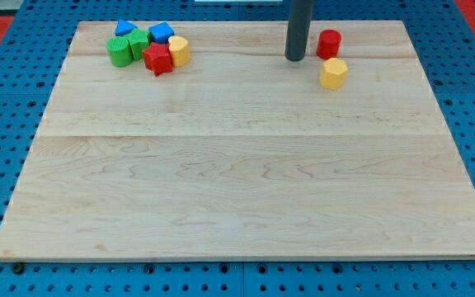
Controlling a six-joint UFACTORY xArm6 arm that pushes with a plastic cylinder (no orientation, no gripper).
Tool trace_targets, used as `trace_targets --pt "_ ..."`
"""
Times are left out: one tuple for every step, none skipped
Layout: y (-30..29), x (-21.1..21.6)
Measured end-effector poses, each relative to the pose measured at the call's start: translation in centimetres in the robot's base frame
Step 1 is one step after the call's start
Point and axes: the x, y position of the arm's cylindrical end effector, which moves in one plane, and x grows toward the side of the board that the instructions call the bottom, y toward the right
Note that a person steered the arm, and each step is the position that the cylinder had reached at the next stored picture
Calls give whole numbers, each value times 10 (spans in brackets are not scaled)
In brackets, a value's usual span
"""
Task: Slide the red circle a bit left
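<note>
The red circle (329, 43), a short red cylinder, stands near the view's top right of the wooden board (237, 165). My tip (295, 58) is the lower end of the dark rod coming down from the view's top. It rests on the board just left of the red circle, with a small gap between them. A yellow hexagon block (333, 73) lies just below the red circle.
A cluster of blocks sits at the view's top left: a blue block (125, 28), a green cylinder (119, 51), a green block (139, 43), another blue block (162, 33), a red star (158, 59) and a yellow block (179, 51). Blue pegboard surrounds the board.
</note>
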Motion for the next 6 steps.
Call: trace_targets --pt "3 32" --pt "33 42" --pt "70 45" --pt "97 -1" --pt "115 -43" --pt "48 -42"
